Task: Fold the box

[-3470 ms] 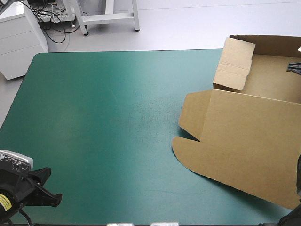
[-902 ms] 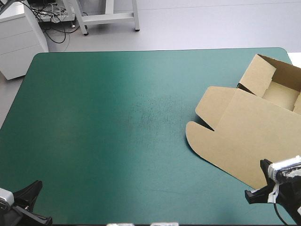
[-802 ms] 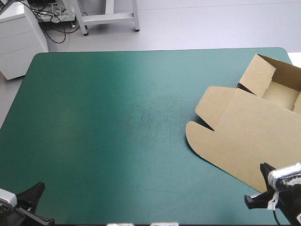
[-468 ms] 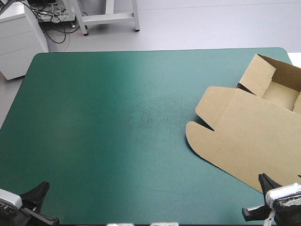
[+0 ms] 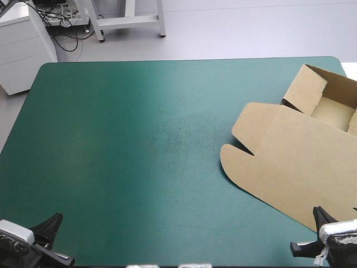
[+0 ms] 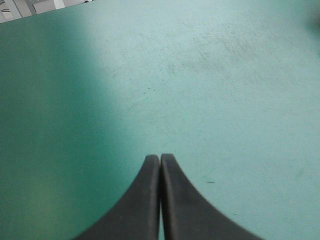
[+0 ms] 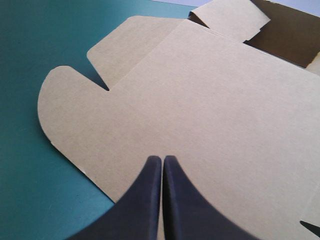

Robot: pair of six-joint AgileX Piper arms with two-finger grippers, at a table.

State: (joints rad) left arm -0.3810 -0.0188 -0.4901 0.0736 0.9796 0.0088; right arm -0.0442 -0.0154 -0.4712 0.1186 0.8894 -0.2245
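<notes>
The brown box (image 5: 301, 162) lies at the table's right side as an open tray (image 5: 334, 109) with its lid flat toward the near edge. Its rounded flap (image 5: 237, 162) points to the table's middle. My right gripper (image 5: 312, 237) is shut at the near right corner, just off the lid's near edge. In the right wrist view its fingertips (image 7: 163, 158) meet in one arch over the flat lid (image 7: 210, 100), holding nothing. My left gripper (image 5: 53, 240) is at the near left corner, far from the box. It is shut over bare teal-green cover (image 6: 160, 156).
The teal-green cover (image 5: 122, 145) stretches left of the box to the far and left edges. The tray's raised wall (image 5: 304, 89) stands near the far right corner. A white cabinet (image 5: 22, 44) stands on the floor beyond the far left corner.
Earlier the box stood closer and bigger in view at the right; it now rests flat. Both grippers have drawn back toward the near edge, the left one only slightly.
</notes>
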